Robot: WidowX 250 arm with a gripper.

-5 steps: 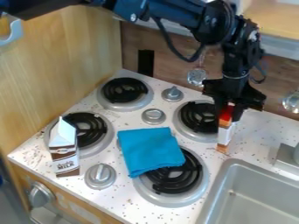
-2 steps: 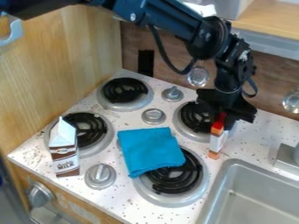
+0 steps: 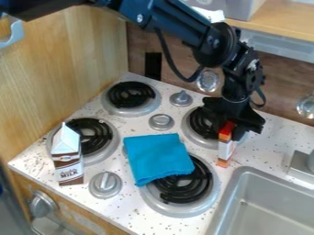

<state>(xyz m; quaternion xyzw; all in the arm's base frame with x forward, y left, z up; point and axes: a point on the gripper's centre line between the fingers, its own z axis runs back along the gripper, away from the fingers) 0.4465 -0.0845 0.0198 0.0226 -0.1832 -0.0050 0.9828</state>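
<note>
"Speckled white desk (image 3: 273,137) ahead of you. What is closest?"

"The sink (image 3: 245,170), then the front burner (image 3: 184,188), with a blue cloth (image 3: 156,158) draped over part of it."

"And the milk carton (image 3: 67,158)?"

"Near the side burner (image 3: 92,137), well apart from my claw (image 3: 230,131). I'd leave it be."

"Where's the thing you're handling?"

"The orange-and-white box (image 3: 226,149) leans a little, between the sink and the rear burner (image 3: 201,124). My claw is opening around its upper part — whether its foot bears on the desk or hangs just above, I can't tell."

"What worries you?"

"Pressing down at that slant: the foot could catch and twist the box in my grip. As I loosen while it leans, it could topple, perhaps into the sink. A low swing toward the cloth might snag the fabric or strike the burner's raised rim."

"Anything farther back?"

"The wooden back wall (image 3: 178,53), with a shiny utensil (image 3: 208,80) in front of it. Swing the arm (image 3: 165,16) too wide that way and its looped cable (image 3: 169,62) could bump the utensil — a jolt might then spoil my release."
</note>
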